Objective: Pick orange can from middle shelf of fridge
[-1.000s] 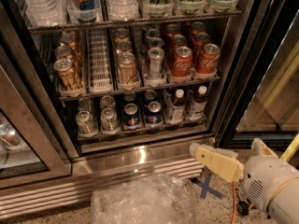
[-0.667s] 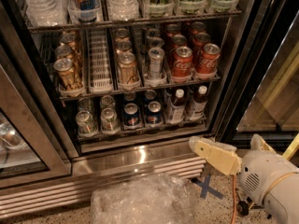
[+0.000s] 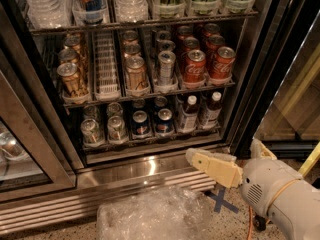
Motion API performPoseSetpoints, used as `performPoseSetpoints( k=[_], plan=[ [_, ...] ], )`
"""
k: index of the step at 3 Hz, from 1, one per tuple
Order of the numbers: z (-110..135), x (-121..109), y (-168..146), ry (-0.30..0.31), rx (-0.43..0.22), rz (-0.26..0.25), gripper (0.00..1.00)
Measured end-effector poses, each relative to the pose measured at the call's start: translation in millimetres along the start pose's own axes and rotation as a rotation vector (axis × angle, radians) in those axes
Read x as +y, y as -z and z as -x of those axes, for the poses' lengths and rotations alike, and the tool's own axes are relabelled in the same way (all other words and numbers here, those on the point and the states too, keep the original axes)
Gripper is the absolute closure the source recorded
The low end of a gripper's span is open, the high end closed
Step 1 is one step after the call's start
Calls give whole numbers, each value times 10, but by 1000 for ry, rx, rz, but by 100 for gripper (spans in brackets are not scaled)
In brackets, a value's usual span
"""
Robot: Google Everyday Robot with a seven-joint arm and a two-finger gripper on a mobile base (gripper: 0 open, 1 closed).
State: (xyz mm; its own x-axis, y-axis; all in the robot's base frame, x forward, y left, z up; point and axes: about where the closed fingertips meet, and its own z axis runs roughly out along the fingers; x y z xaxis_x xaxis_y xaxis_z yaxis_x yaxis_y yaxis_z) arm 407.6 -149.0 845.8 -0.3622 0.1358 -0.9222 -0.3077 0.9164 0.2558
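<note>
Our jaws are fully open; our gripper point(image 3: 216, 167) has edged left and slightly up, and is low before the fridge point(image 3: 150, 166) base grille. Beyond it, the orange can point(image 3: 135, 73) stands untouched at the front of the middle shelf point(image 3: 106, 69), so we judge the reach is only starting.

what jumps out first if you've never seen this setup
The fridge fills the view, its middle shelf packed in lanes: an orange can at the left front, red Coca-Cola cans on the right. At lower right the cream gripper hangs in front of the fridge's steel base, well below that shelf, above a crumpled clear plastic sheet on the floor.
</note>
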Motion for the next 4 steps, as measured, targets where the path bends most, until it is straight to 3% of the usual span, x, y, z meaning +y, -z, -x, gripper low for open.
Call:
performPoseSetpoints(
  k=[1, 2, 3, 4],
  plan=[
    [1, 77, -27, 8, 4, 25, 0],
    [-13, 432, -16, 133, 2, 106, 0],
    [-2, 496, -20, 190, -2, 118, 0],
    [-107, 467, 167, 224, 4, 106, 0]
  ],
)
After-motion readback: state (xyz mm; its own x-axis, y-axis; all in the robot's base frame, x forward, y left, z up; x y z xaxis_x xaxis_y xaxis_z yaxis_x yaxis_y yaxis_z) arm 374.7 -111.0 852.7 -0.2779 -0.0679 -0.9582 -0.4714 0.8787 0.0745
